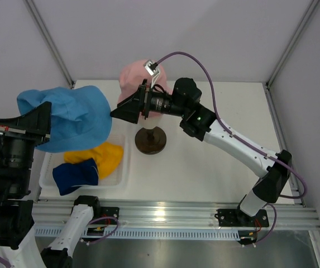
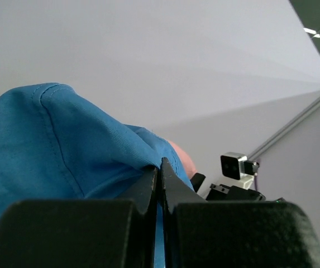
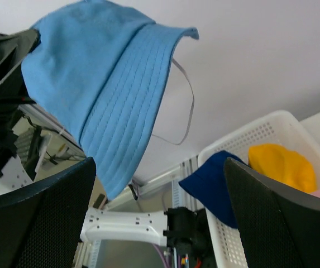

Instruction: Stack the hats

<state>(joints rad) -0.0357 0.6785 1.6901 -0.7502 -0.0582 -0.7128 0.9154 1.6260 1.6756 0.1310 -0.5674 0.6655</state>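
1. The left gripper has its jaws pressed together on a fold of the light blue hat. The cloth is pinched right at the tips, and the rest of the hat hangs ahead of them and to one side, off the table.
2. The right gripper has its jaws wide apart with nothing between them.
3. From the right jaws the blue hat lies straight ahead and somewhat above, apart from both fingers. The brim's low corner hangs just above one finger.
4. The hat is tilted rather than upright. Its crown points up and away toward the left jaws, and its brim slopes down toward the right jaws. A loose cord dangles from the brim into the space ahead of the open jaws. Which way the opening faces cannot be told.
5. The pink hat sits crown up on the head form, behind the right jaws and close by that wrist. From the left jaws it lies ahead, past the blue fold.
6. The yellow hat and the navy hat lie in the tray, below both pairs of jaws.
7. Judgement: the left arm carries the hat, but the right jaws are nearer its free brim and well placed to take it. The opening can then be spread and turned down over the pink crown.
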